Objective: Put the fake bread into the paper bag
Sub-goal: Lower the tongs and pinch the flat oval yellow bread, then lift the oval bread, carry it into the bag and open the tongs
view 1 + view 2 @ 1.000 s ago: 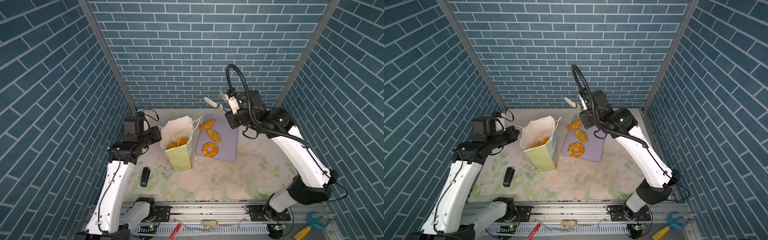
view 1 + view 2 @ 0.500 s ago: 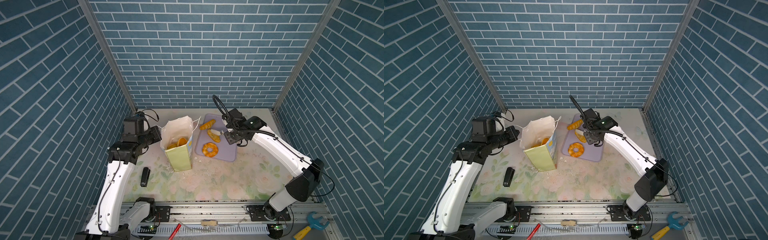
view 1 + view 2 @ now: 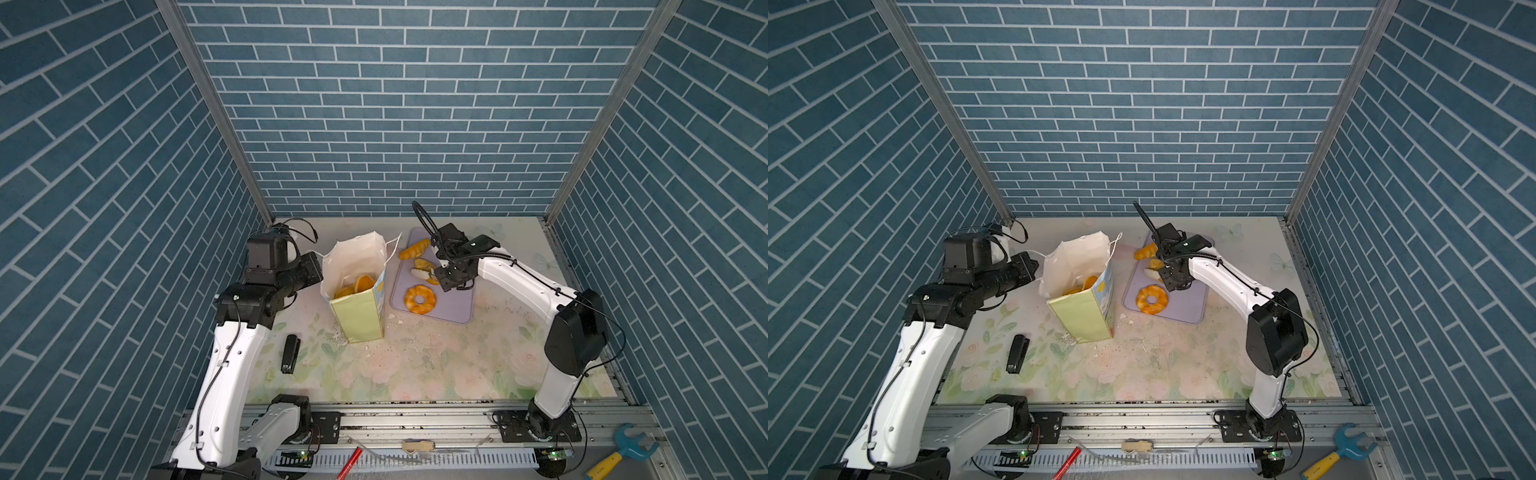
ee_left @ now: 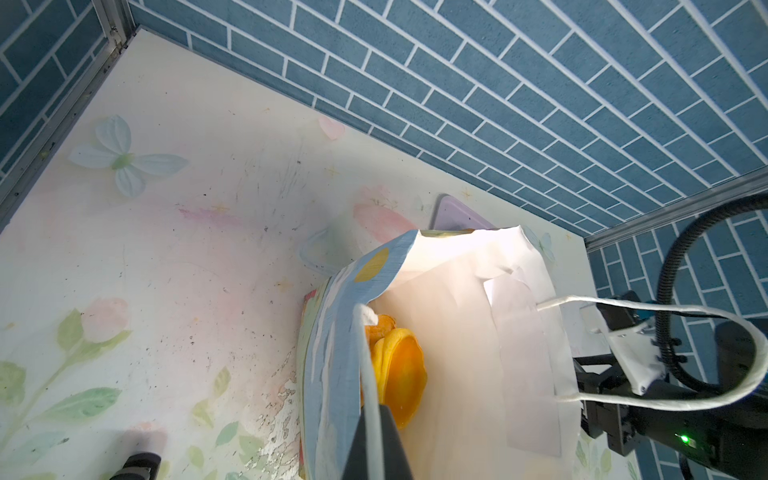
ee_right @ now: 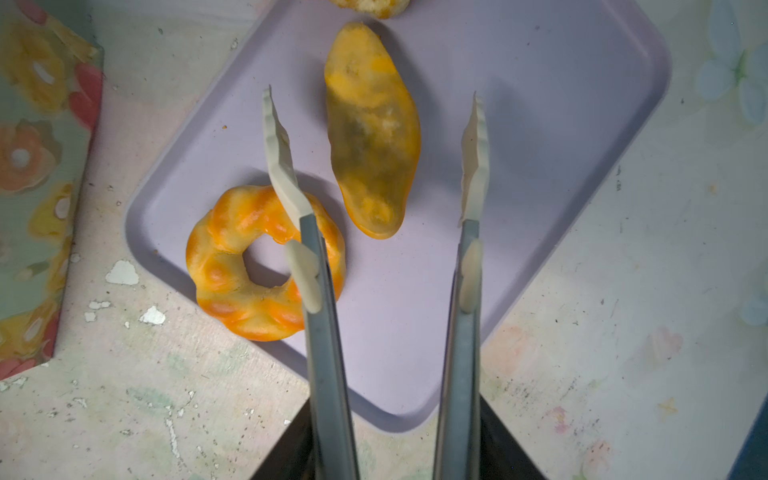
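The paper bag (image 3: 359,316) stands upright left of the lilac tray (image 3: 453,307), with several pieces of fake bread (image 3: 357,286) inside. My left gripper (image 3: 321,270) is shut on the bag's left rim. In the left wrist view its black jaws (image 4: 376,436) pinch the rim and white handle cord beside an orange piece (image 4: 399,374). On the tray lie a ring doughnut (image 5: 257,266), a long loaf (image 5: 374,141) and a twisted loaf (image 3: 414,249). My right gripper (image 5: 372,99) is open, its tong tips straddling the long loaf without touching it.
A black stapler (image 3: 290,353) lies on the floral mat in front of the left arm. White crumbs (image 3: 390,318) are scattered around the bag's base. A blue and yellow toy wrench (image 3: 623,451) rests beyond the front rail. Brick-pattern walls enclose three sides.
My right arm has dropped from high above the tray down closer to it, and its tongs have spread wider around the long loaf. The left arm and bag have not moved.
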Robot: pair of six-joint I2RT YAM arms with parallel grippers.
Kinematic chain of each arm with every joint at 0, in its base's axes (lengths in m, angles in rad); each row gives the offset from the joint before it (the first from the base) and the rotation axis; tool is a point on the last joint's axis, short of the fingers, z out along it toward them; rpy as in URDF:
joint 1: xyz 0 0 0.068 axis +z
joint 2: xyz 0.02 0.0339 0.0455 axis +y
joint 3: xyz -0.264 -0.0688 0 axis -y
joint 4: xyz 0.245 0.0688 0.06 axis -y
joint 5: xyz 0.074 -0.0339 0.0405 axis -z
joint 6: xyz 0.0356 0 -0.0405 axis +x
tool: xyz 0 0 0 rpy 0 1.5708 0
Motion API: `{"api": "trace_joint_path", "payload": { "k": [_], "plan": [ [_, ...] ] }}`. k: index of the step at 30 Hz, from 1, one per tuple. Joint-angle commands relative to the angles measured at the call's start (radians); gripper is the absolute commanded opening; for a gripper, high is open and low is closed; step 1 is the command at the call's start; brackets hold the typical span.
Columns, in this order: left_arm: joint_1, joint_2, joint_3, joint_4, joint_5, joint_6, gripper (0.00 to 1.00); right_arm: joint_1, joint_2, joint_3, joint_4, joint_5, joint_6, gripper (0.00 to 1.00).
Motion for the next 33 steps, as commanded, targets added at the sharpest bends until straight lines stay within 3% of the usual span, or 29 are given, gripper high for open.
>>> {"api": "trace_joint_path", "payload": {
  "k": [1,6,13,23,28,33],
  "plan": [
    [0.005,-0.010,0.021,-0.015,-0.009,0.013,0.00,-0.004,0.037,0.012,0.034,-0.019,0.016,0.52],
    [0.005,-0.012,0.020,-0.013,-0.009,0.010,0.00,-0.004,0.052,0.014,0.042,-0.038,0.032,0.44],
    [0.005,-0.006,0.017,-0.004,-0.001,0.005,0.00,-0.005,-0.045,0.010,-0.006,0.001,0.051,0.29],
    [0.005,-0.012,-0.009,0.033,0.023,-0.024,0.00,-0.002,-0.318,0.010,-0.165,0.093,0.095,0.25],
    [0.003,-0.017,-0.016,0.047,0.023,-0.038,0.00,0.000,-0.399,0.182,-0.193,0.003,0.111,0.24],
    [0.002,-0.025,-0.021,0.054,0.028,-0.055,0.00,0.077,-0.357,0.409,-0.181,-0.058,0.077,0.23]
  ]
}}
